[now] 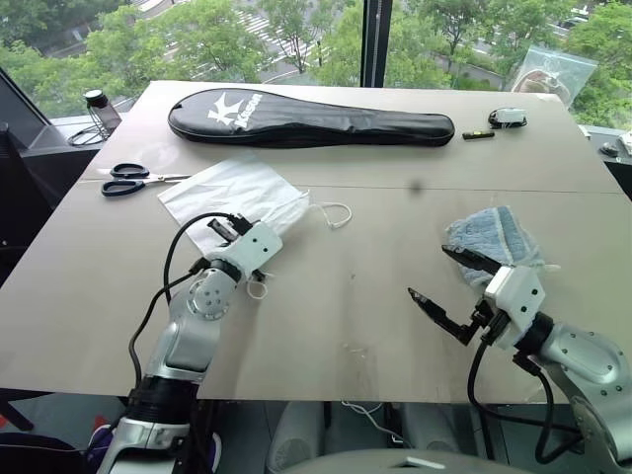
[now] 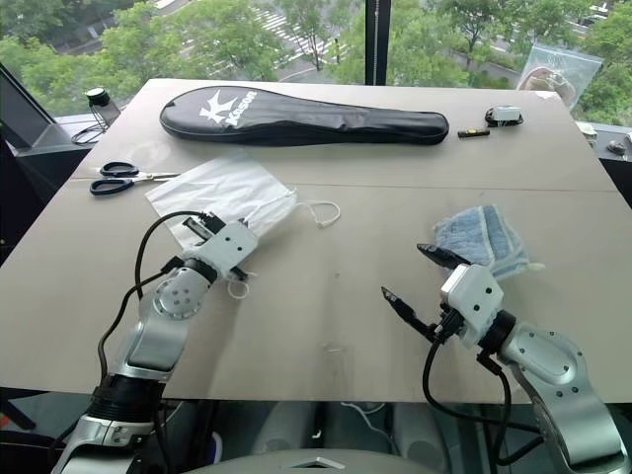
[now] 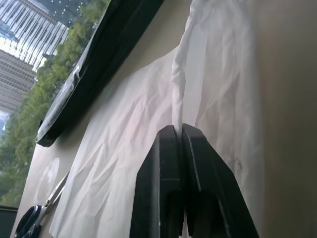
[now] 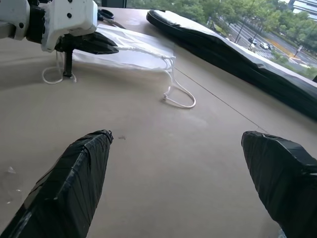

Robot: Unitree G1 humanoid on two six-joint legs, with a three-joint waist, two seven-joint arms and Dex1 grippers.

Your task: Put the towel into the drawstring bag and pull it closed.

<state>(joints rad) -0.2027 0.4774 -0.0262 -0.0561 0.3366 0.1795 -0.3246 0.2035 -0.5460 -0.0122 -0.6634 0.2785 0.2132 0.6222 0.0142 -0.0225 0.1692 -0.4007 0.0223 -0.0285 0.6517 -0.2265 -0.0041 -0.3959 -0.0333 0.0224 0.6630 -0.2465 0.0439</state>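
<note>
Head view: left gripper (image 1: pixel 226 228) pinched shut on the near edge of the drawstring bag (image 1: pixel 229 190), which lies flat on the worktop (image 1: pixel 355 296) just ahead of it.
Head view, right: right gripper (image 1: pixel 446 281) spread wide, empty; towel (image 1: pixel 491 237) just beyond its upper finger.
Left wrist view: a ridge of bag film rises from the closed tips.
Right wrist view: one cord loop (image 4: pixel 179 97) lies ahead, another hangs under the left gripper.
Advice: I'd lift gently so only the top layer rises and the mouth opens.
</note>
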